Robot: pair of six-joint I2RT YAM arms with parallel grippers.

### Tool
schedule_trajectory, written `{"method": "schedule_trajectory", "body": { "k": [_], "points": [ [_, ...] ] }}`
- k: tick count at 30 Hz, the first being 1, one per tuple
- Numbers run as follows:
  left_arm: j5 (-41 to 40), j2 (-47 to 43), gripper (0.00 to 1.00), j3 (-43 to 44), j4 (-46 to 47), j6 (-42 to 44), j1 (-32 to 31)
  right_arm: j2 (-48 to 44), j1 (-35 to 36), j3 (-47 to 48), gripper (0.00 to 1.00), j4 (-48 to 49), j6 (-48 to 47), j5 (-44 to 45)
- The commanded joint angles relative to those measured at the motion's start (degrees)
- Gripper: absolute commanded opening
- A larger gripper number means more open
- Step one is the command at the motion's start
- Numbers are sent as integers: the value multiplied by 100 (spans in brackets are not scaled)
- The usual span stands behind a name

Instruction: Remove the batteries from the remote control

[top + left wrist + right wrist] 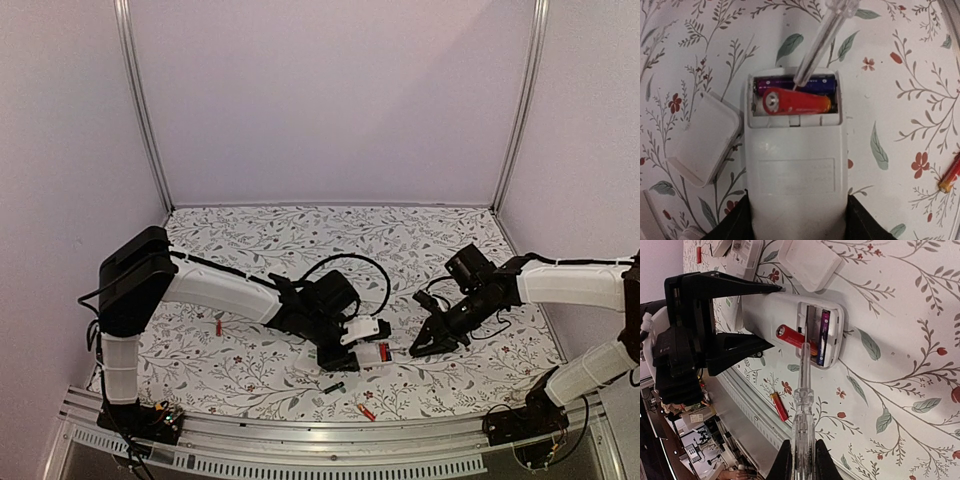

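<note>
The white remote (795,170) lies back-up on the table, held at its near end by my left gripper (797,222), which is shut on it. Its battery bay is open. A red battery (797,102) sits tilted in the bay with one end raised, and a dark purple battery (817,84) lies flat behind it. My right gripper (800,462) is shut on a clear screwdriver (802,400), whose tip reaches into the bay between the two batteries. In the top view the remote (375,353) lies between my left gripper (345,352) and my right gripper (428,342).
The remote's white cover (705,137) lies beside it. Loose batteries lie on the flowered cloth: an orange-red one (366,411), a black-and-green one (333,387) and a red one (218,327). Another white remote (742,250) lies beyond. The metal front rail (330,455) runs close by.
</note>
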Motion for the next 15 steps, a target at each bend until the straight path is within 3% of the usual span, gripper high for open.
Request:
{"method": "schedule_trajectory", "body": {
  "k": [1,15],
  "points": [
    [-734,422,27,50,255,51,212,-191,601,53,0,362,-268,-1439],
    [-810,430,27,103,235,-4,255,-725,613,8,0,-22,-160,-1230]
  ]
}}
